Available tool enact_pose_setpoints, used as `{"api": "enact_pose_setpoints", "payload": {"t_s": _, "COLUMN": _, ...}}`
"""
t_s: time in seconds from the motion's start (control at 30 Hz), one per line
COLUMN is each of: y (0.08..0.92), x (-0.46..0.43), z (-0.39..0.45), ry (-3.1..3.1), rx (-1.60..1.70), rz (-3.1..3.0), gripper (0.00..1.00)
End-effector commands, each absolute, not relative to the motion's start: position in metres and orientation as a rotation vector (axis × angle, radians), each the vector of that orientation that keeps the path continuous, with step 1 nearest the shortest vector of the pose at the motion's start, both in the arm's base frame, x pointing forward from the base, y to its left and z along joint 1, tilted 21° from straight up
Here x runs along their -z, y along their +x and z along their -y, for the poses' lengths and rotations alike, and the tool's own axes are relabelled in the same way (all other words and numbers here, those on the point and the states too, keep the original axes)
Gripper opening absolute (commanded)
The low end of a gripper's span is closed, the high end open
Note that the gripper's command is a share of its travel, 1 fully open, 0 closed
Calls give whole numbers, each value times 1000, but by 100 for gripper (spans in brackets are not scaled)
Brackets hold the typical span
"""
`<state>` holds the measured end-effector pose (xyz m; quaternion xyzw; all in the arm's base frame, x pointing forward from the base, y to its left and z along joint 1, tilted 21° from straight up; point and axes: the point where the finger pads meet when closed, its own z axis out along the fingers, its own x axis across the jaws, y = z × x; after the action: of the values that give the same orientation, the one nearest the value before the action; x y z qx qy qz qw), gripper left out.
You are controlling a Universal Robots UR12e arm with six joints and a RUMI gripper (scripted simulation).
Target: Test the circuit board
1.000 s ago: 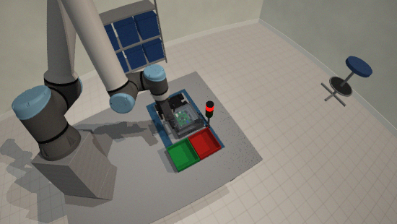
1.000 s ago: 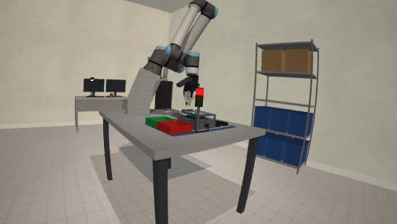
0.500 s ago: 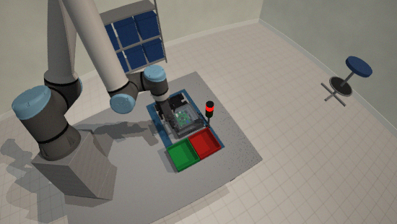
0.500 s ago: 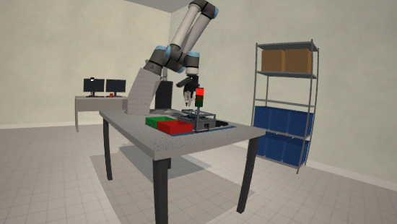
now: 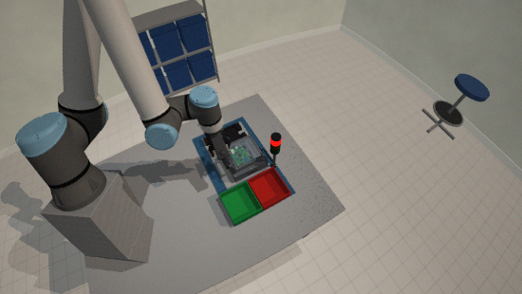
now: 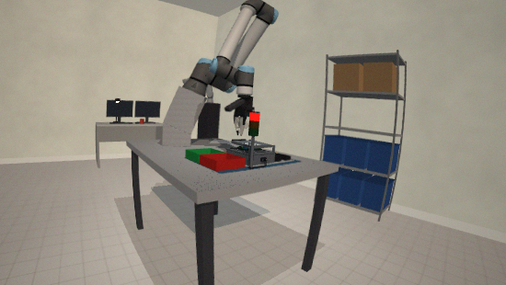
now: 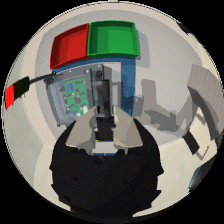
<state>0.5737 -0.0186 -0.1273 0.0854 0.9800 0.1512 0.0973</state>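
The green circuit board (image 5: 241,156) lies flat in the grey tester (image 5: 244,158), and the lid frame appears to be down over it. It also shows in the wrist view (image 7: 74,96). The signal light (image 5: 275,140) beside the tester glows red; it also shows in the exterior view (image 6: 254,118). My gripper (image 6: 237,127) hangs a little above the tester's near side, over the dark hook (image 7: 102,92) at the lid's edge. The fingers stand narrow with nothing between them. The red bin (image 5: 269,187) and the green bin (image 5: 240,203) sit side by side in front of the tester.
The black tray (image 5: 233,130) sits behind the tester on the blue mat. A metal shelf with blue crates (image 5: 177,45) stands behind the table. A stool (image 5: 456,106) stands far off to the right. The arm's base block (image 5: 97,223) is at the table's left.
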Motion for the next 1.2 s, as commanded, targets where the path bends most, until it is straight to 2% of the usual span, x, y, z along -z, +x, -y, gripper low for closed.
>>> {"api": "enact_pose_setpoints", "payload": {"t_s": 0.0, "y": 575, "x": 130, "z": 19, "ry": 253, "rx": -447, "rz": -2901, "gripper": 15}}
{"api": "enact_pose_setpoints", "payload": {"t_s": 1.17, "y": 577, "x": 141, "z": 19, "ry": 253, "rx": -447, "rz": -2901, "gripper": 15}}
